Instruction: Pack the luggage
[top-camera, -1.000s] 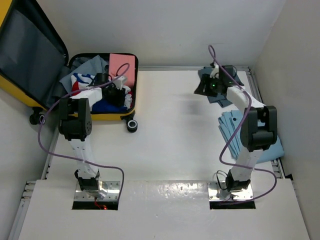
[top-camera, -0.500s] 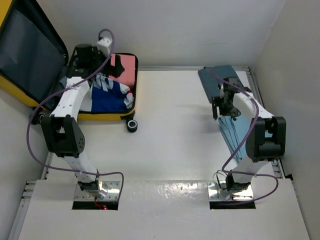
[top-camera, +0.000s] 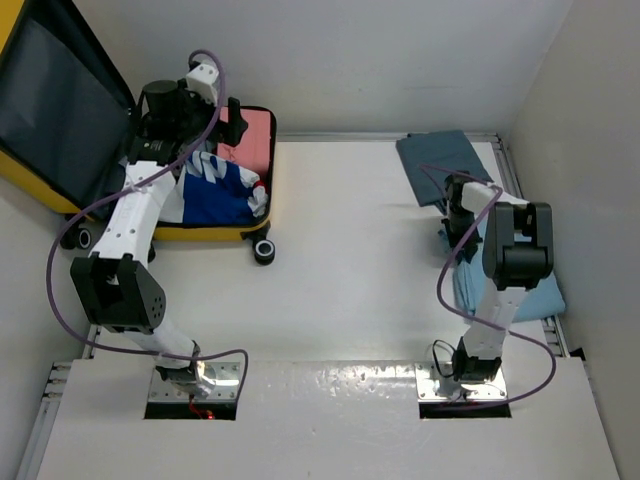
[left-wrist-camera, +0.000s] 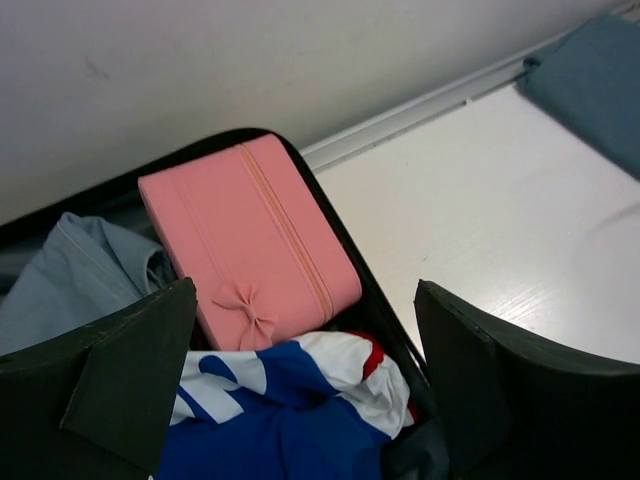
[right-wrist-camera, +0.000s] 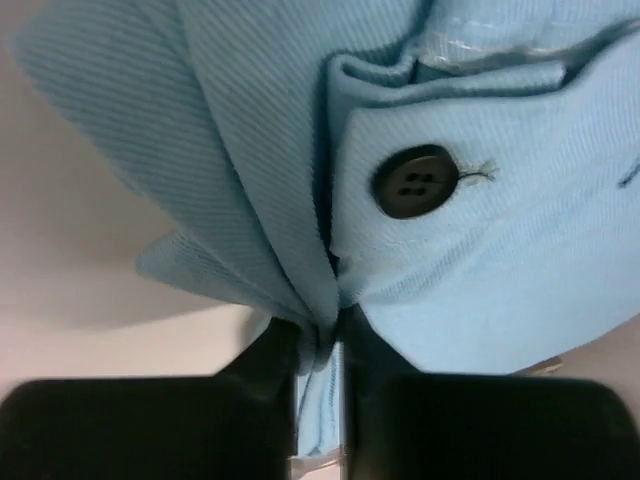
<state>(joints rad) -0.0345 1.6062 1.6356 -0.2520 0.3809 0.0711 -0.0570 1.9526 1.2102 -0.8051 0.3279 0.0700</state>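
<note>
My right claw (right-wrist-camera: 320, 335) is clamped on a fold of the light blue shirt (right-wrist-camera: 470, 270). My left claw (left-wrist-camera: 305, 350) gapes wide above the pink case (left-wrist-camera: 250, 240) inside the open luggage (top-camera: 210, 234), which sits at the far left corner of the table (top-camera: 350, 270).

- pink case (left-wrist-camera: 250, 245): lies flat, zip line along it, small bow on the front
- blue, white and red garment (left-wrist-camera: 290, 420): touching the pink case's near edge
- pale grey-blue shirt (left-wrist-camera: 70, 275): bunched just left of the pink case
- dark blue-grey cloth (top-camera: 440, 160): well right of the pink case, flat on the white table (top-camera: 350, 260)
- light blue shirt (right-wrist-camera: 250, 150): dark four-hole button, folds bunched, farther right of the pink case and nearer the camera than the dark cloth
</note>
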